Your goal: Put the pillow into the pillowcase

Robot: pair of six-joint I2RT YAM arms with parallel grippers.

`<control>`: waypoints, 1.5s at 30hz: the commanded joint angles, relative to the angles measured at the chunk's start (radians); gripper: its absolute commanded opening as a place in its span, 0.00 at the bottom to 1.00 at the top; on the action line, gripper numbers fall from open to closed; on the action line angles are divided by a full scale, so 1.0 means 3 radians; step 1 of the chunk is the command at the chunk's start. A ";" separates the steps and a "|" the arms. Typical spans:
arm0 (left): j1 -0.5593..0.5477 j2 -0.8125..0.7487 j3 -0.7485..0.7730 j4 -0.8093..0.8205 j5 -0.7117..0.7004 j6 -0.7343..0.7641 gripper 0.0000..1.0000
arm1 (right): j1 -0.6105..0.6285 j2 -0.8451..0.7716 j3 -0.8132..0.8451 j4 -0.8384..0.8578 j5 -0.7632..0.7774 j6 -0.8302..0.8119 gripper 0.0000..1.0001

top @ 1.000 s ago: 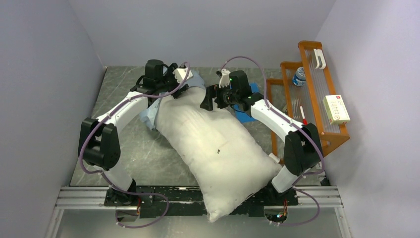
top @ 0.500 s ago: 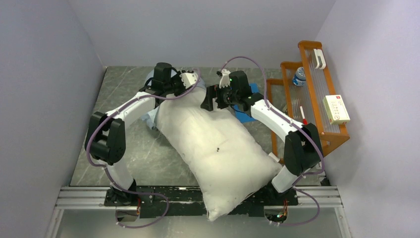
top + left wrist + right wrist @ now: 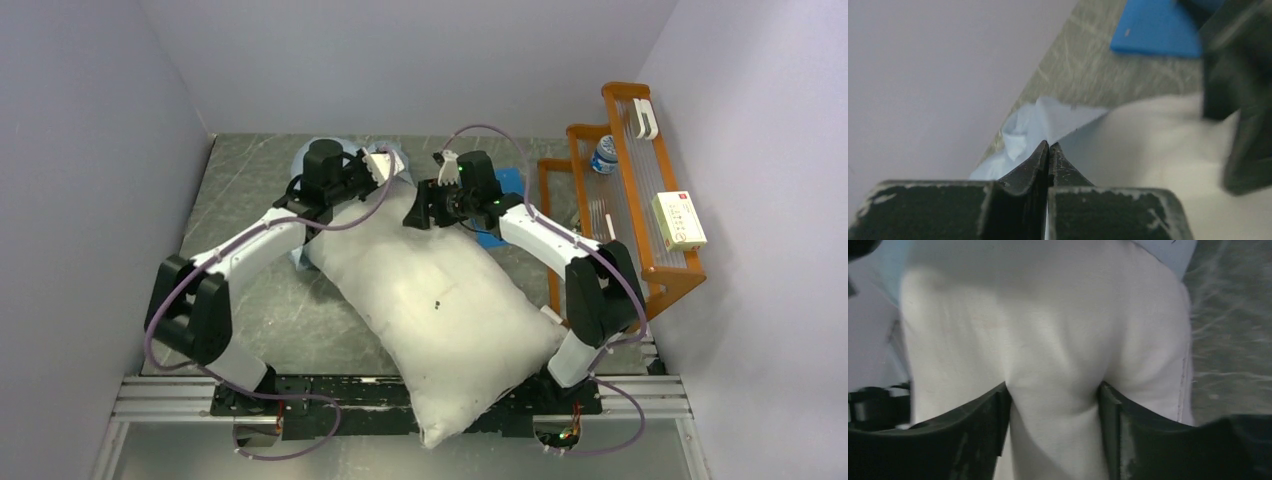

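One pillow [image 3: 450, 310] from above: lies diagonally across the bench [image 3: 235, 170], far end over the light blue pillowcase [image 3: 298, 254]. Left wrist: clamps the left pincer [image 3: 1048, 146] tight on a pillowcase edge. Right wrist: squeezes a pillow fold in the right pincer [image 3: 1050, 390].

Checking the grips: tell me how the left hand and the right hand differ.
The left hand is shut tight; the right hand is partly open. The left hand pinches the thin blue pillowcase; the right hand squeezes a plump fold of the white pillow. Both are at the pillow's far end, each holding cloth.
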 commanded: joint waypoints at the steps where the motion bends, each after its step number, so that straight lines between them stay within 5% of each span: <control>1: -0.0206 -0.0397 -0.0099 0.0482 0.0337 -0.0401 0.05 | 0.0225 0.0055 -0.0034 0.0299 -0.0384 0.0264 0.40; 3: -0.0299 -0.0500 -0.0123 0.0478 0.0407 -0.0499 0.05 | 0.0282 0.0010 -0.0093 0.0502 -0.0402 0.0412 0.07; 4: -0.0326 -0.0553 -0.0144 0.0483 0.0437 -0.0567 0.05 | 0.0290 -0.0038 -0.0156 0.0725 -0.0385 0.0489 0.00; 13: -0.0453 -0.1095 -0.0640 0.0647 0.0899 -0.1428 0.05 | 0.0209 -0.0749 -0.1149 0.1947 0.1021 0.1217 0.00; 20: -0.0528 -0.1222 -0.1094 0.1535 0.1535 -0.2323 0.05 | 0.0192 -0.0868 -0.1407 0.2412 0.1823 0.1543 0.00; 22: -0.0528 -0.1239 -0.1213 0.1683 0.1552 -0.2425 0.05 | 0.0172 -0.0877 -0.1435 0.2480 0.1963 0.1571 0.00; 25: -0.0528 -0.1229 -0.1262 0.1200 0.1076 -0.2151 0.05 | 0.0160 -0.0782 -0.1285 0.2290 0.1846 0.1378 0.00; 26: -0.0528 -0.1221 -0.1260 0.1009 0.0835 -0.2054 0.05 | 0.0161 -0.0745 -0.1186 0.2107 0.1703 0.1242 0.05; 29: -0.0528 -0.1255 -0.1211 0.0542 0.0338 -0.2013 0.23 | 0.0173 -0.0760 -0.0873 0.1357 0.1446 0.0873 0.57; 31: -0.0525 -0.1308 -0.1130 0.0344 0.0267 -0.1992 0.38 | 0.0192 -0.0905 -0.0866 0.1106 0.1419 0.0702 0.70; 37: -0.0506 -0.1406 -0.0613 -0.0434 -0.0593 -0.2135 0.58 | 0.0228 -0.1306 -0.0626 0.0270 0.1552 0.0379 0.83; 40: -0.0335 -0.1404 -0.0378 -0.0891 -0.0794 -0.2397 0.86 | 0.0425 -0.1383 -0.0455 -0.0065 0.1734 0.0239 0.95; 45: 0.0216 -0.1597 -0.0478 -0.0875 -0.0791 -0.2772 0.98 | 0.0887 -0.1479 -0.0259 -0.0340 0.2113 0.0092 0.98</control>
